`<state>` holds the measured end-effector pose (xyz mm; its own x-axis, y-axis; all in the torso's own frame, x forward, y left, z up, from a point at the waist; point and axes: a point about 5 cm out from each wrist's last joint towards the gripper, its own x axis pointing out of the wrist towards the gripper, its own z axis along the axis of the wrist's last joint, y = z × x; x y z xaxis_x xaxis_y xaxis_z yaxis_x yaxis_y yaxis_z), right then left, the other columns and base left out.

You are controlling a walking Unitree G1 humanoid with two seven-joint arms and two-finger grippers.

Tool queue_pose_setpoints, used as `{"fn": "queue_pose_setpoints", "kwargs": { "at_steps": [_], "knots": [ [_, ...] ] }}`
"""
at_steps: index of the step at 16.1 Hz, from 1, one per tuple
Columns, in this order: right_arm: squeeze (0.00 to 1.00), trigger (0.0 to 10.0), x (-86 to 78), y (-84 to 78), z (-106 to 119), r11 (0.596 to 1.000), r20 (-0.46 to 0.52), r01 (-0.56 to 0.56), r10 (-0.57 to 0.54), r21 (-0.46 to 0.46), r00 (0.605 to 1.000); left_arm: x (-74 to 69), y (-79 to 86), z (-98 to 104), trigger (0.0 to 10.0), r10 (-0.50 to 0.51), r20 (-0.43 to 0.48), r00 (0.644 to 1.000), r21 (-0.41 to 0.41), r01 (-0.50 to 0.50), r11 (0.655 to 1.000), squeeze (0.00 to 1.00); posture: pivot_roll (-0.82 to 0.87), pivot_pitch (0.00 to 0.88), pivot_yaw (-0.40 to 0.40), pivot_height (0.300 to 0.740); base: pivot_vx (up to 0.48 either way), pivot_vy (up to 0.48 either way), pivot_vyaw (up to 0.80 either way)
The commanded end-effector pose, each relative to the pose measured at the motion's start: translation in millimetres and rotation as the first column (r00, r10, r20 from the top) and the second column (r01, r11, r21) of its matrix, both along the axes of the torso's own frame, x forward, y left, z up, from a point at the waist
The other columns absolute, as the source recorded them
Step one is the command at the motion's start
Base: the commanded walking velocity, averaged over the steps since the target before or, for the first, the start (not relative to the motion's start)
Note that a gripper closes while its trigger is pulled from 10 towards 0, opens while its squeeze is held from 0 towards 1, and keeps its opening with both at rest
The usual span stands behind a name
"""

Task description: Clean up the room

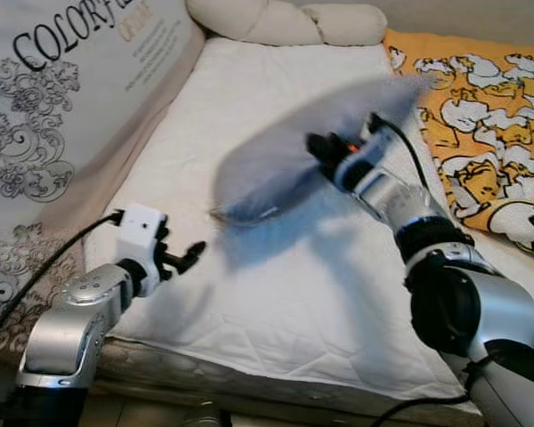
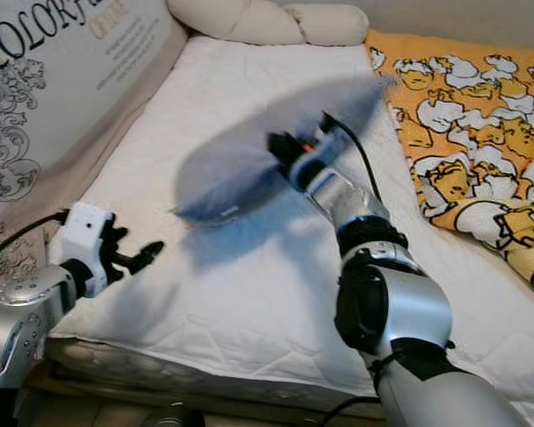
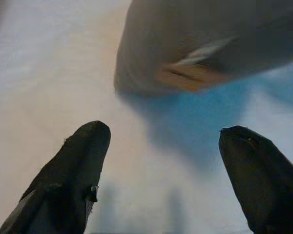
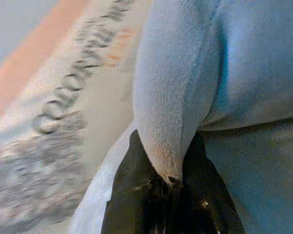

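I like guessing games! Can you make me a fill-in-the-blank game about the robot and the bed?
1. The right hand is pinching a soft ____ pillow.
2. The left hand is ____ and holds nothing.
3. The pillow is lifted above the ____ mattress.
4. The yellow blanket has cartoon ____ on it.

Missing words: grey; open; white; ducks

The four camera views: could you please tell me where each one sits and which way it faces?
Left eye view: head, looking down at the white mattress; both silver arms show.
Right eye view: same scene, shifted sideways.
Left wrist view: along the open left gripper toward the grey pillow.
Right wrist view: along the right gripper, shut on that pillow's fold.
Shared: the pillow appears in all four.
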<state>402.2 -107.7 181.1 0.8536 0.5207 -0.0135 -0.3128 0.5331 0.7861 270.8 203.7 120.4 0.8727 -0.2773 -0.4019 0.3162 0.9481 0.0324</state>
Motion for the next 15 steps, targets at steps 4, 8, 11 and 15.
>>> {"fn": "queue_pose_setpoints", "kwargs": {
  "at_steps": [4,8,11,15],
  "knots": [
    [0.0,0.0,-8.6,-22.4,22,0.983,0.099,-0.118,0.105,0.14,0.99,10.9,40.2,12,10.0,0.291,0.095,0.952,0.015,-0.293,0.956,0.0,0.13,0.0,-0.013,0.74,0.0,0.0,0.0],
    [0.0,0.0,-49.7,-46.9,-70,0.984,-0.133,-0.177,0.175,-0.002,0.976,17.6,73.1,18,10.0,0.457,0.148,0.877,0.009,-0.463,0.886,0.0,0.1,0.0,0.017,0.74,0.0,0.0,0.0],
    [0.0,0.0,-76.0,-67.3,-127,0.969,-0.311,-0.141,0.073,-0.202,0.948,25.6,52.3,5,10.0,0.326,0.072,0.943,0.013,-0.327,0.945,0.0,0.1,0.0,0.017,0.74,0.0,0.0,0.0],
    [0.0,0.0,-93.5,-88.5,-152,0.916,-0.36,-0.118,-0.03,-0.383,0.933,44.4,8.8,-16,10.0,0.121,0.002,0.993,-0.058,-0.121,0.991,1.0,0.09,0.0,0.018,0.74,0.0,0.0,0.0]
  ]
}}
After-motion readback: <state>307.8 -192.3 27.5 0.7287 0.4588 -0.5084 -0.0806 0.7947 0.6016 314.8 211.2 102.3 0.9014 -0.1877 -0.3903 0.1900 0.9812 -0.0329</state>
